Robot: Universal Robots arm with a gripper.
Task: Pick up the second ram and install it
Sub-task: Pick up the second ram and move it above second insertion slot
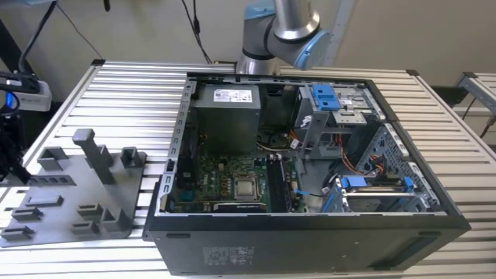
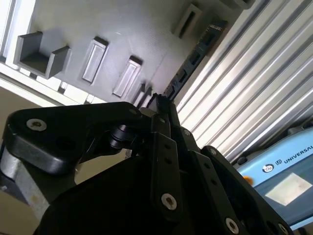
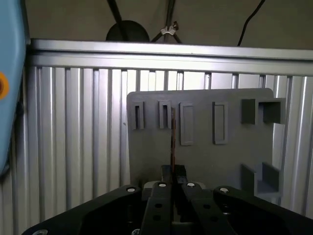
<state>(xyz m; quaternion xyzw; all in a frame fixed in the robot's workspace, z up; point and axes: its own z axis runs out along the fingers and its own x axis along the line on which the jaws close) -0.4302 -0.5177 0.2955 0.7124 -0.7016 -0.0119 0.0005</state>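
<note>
evidently the pick-up was complete: the gripper (image 3: 172,172) was clamped tight on the second ram (image 3: 172,137), held edge-on over the grey fixture tray (image 3: 146,147), with installation into the open computer case (image 1: 310,232) outstanding.

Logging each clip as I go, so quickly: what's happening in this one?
The arm's gripper is shut on the second ram, a thin strip seen edge-on in the first wrist view. It is held over the grey fixture tray, which lies on the slatted table, at the exterior view's left of the open computer case. Whether the strip is clear of its tray slot I cannot tell. It is not yet in the case.
</note>
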